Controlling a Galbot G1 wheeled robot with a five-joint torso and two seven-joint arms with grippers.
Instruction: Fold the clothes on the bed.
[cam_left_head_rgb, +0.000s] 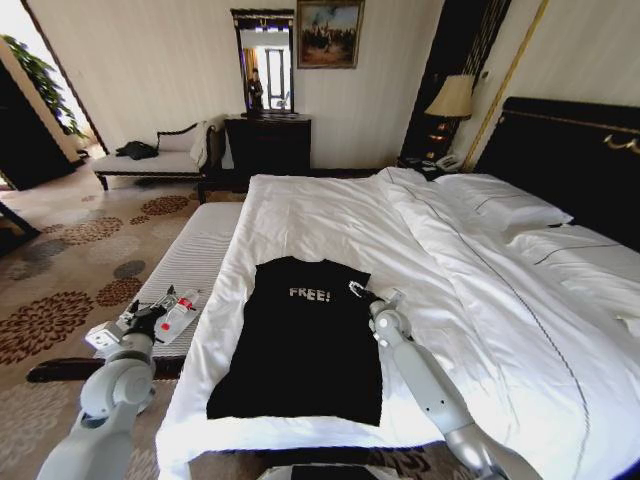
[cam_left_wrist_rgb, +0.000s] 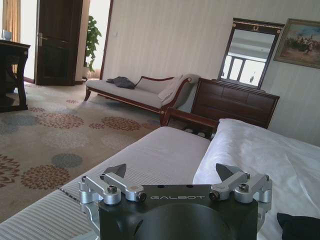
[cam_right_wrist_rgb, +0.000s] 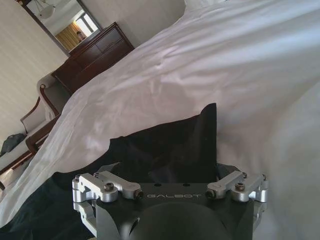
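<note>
The clothes, a black T-shirt (cam_left_head_rgb: 300, 340) with white "FREE!" lettering, lie flat near the foot of the bed (cam_left_head_rgb: 450, 250), sleeves tucked in. My right gripper (cam_left_head_rgb: 358, 292) sits at the shirt's right shoulder. In the right wrist view its jaws stand open (cam_right_wrist_rgb: 170, 172), and the black cloth (cam_right_wrist_rgb: 175, 145) rises in a peak between and beyond them. My left gripper (cam_left_head_rgb: 165, 308) hangs open over the striped bench beside the bed, holding nothing (cam_left_wrist_rgb: 171, 172). A corner of the shirt (cam_left_wrist_rgb: 300, 225) shows at the edge of the left wrist view.
A striped bench (cam_left_head_rgb: 190, 260) runs along the bed's left side. Pillows (cam_left_head_rgb: 500, 200) lie by the dark headboard. A chaise (cam_left_head_rgb: 150, 160), a dresser (cam_left_head_rgb: 265, 145) with a mirror and a lamp (cam_left_head_rgb: 450, 100) stand along the far wall. Patterned carpet lies to the left.
</note>
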